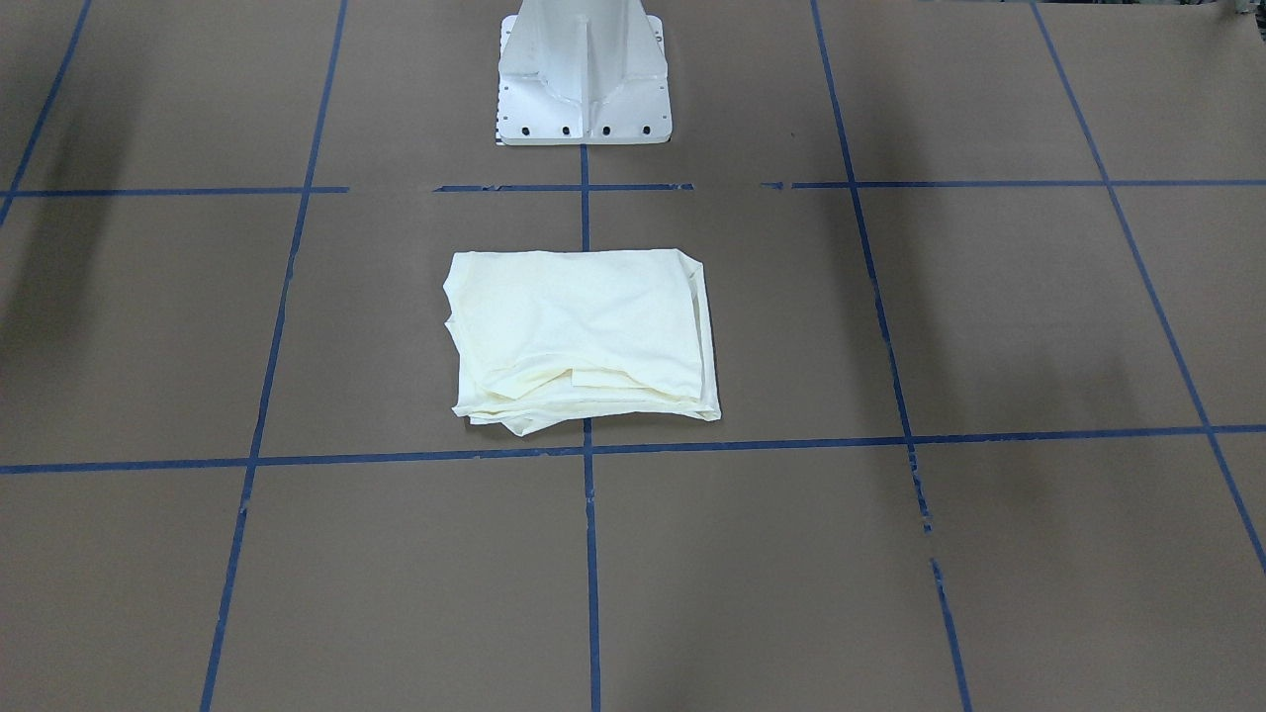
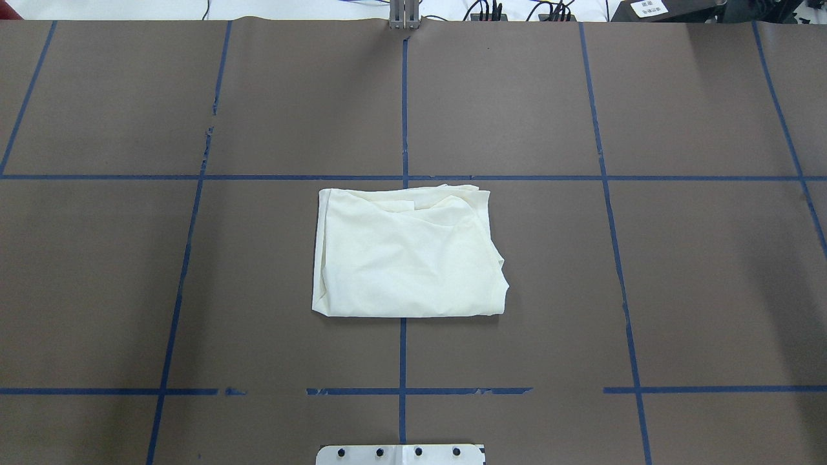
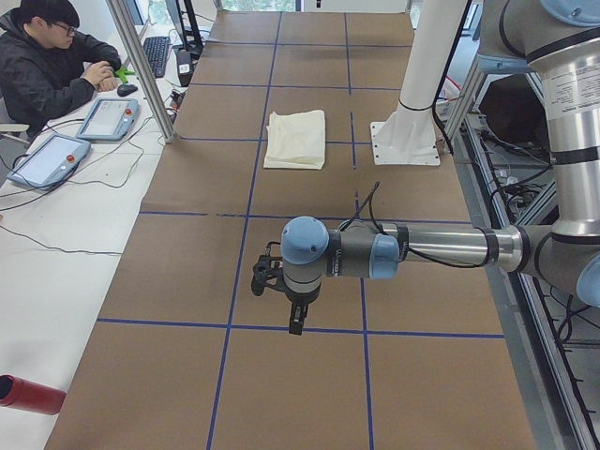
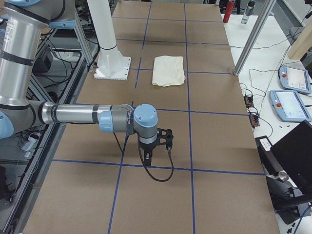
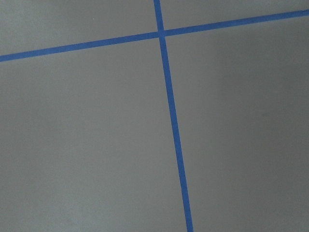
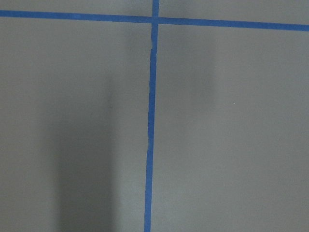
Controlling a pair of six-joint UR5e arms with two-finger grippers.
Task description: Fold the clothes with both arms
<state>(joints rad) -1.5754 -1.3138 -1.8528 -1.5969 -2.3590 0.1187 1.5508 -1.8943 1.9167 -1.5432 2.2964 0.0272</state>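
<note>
Cream shirt (image 2: 407, 258) is lying mid-table (image 2: 678, 271), just ahead of the pedestal (image 1: 584, 89), folded into a compact rectangle, plain side up, layered edges slightly ragged. Folding is looking finished. Left gripper (image 3: 296, 323) and right gripper (image 4: 148, 158) are hanging well apart from it; cannot tell how wide either is. Next move is likely calling only for squaring edges.

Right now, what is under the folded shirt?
The shirt lies flat on the brown table cover, across the centre blue tape line, which enters one edge and exits the opposite. Its lower layers and anything between them are covered; only plain cream shows.
</note>
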